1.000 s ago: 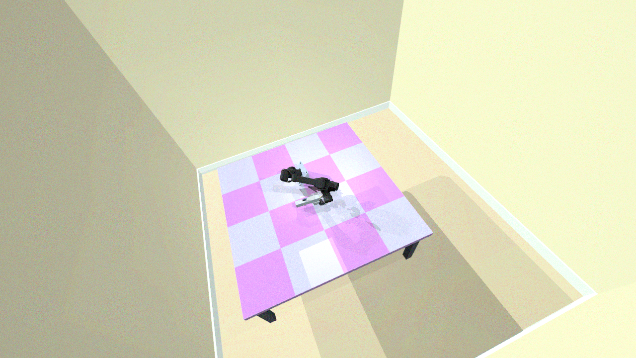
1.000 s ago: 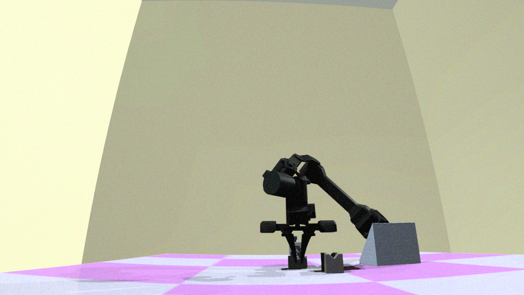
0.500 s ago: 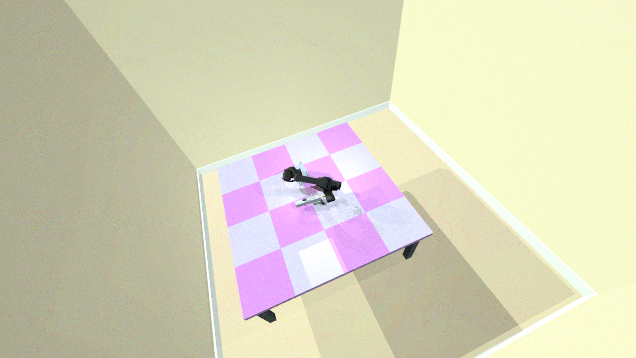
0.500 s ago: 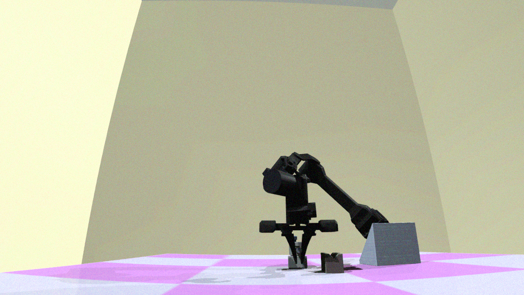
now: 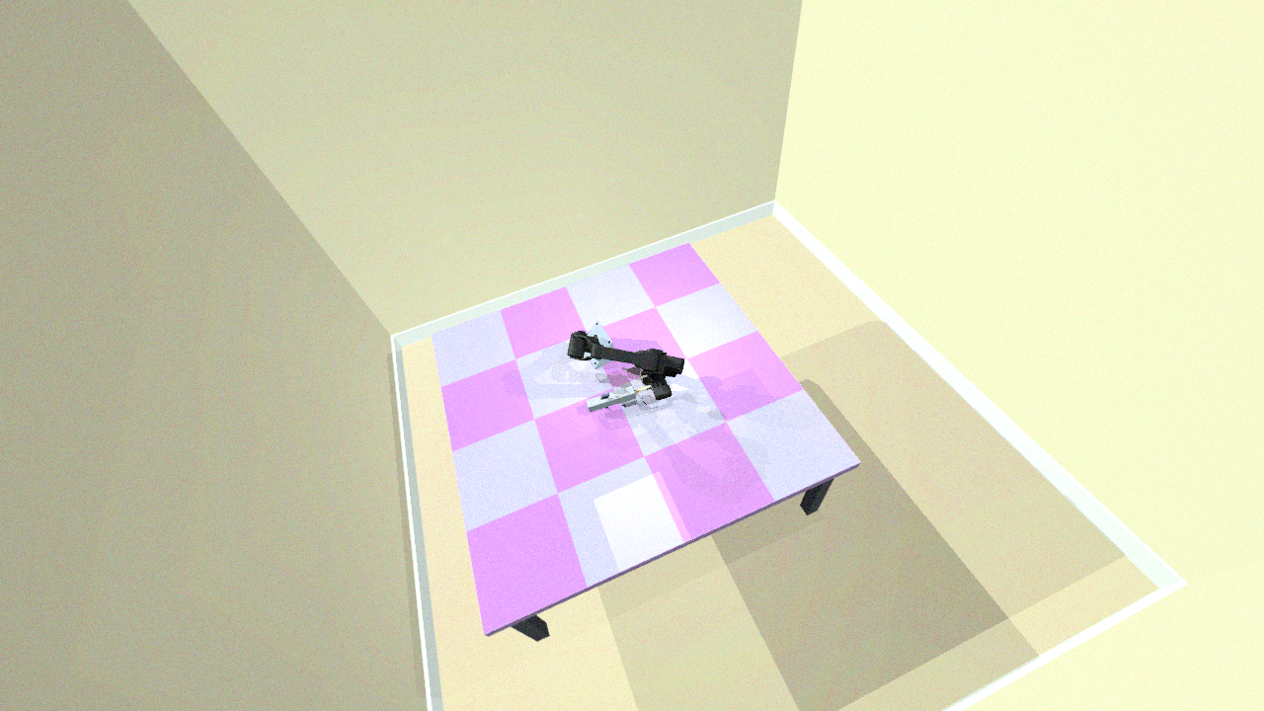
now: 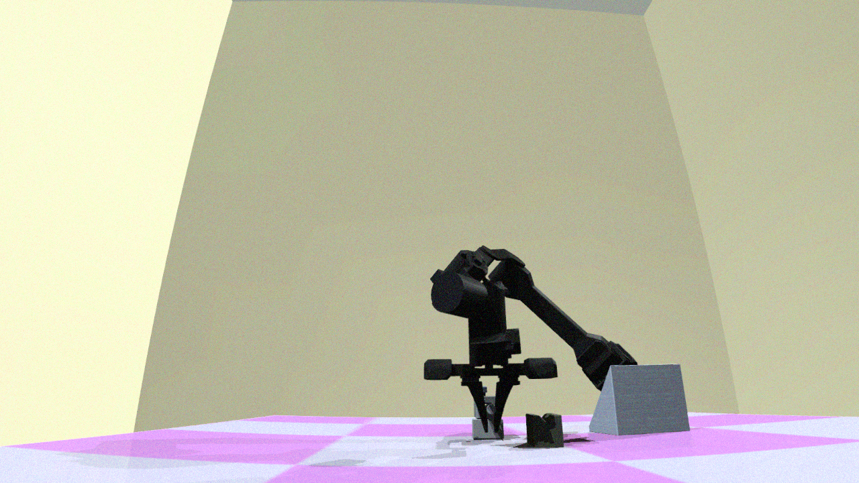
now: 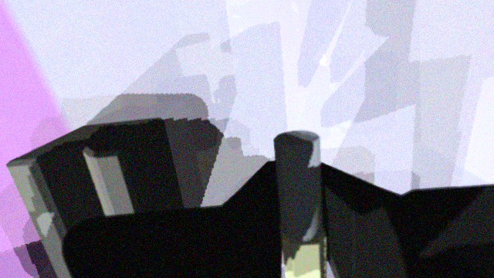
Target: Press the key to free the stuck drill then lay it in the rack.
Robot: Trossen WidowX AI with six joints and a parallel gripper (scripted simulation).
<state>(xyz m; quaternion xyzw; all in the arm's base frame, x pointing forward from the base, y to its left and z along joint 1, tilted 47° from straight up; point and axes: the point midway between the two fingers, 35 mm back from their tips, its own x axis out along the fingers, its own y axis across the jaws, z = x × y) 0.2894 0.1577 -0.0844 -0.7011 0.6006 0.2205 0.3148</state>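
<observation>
My gripper [image 5: 651,389] [image 6: 492,428] [image 7: 289,170] points down and is shut on the drill [image 6: 490,408] [image 7: 298,189], a grey cylinder with a yellowish band lying level between the fingers. The grey holder [image 5: 609,401] [image 6: 478,428] is a long low block just behind the fingers in the exterior view. The key [image 6: 484,390] is a small blue knob on top of it. How much of the drill is inside the holder is hidden. The rack [image 6: 545,433] [image 7: 112,185] is a dark grey notched block, right of the fingers in the exterior view and at lower left in the wrist view. Nothing is seen lying in it.
A grey wedge-shaped block [image 6: 648,399] stands right of the rack in the exterior view, with the arm's lower part behind it. The table [image 5: 521,566] has pink and white squares. Shadows of the arm fall around the gripper.
</observation>
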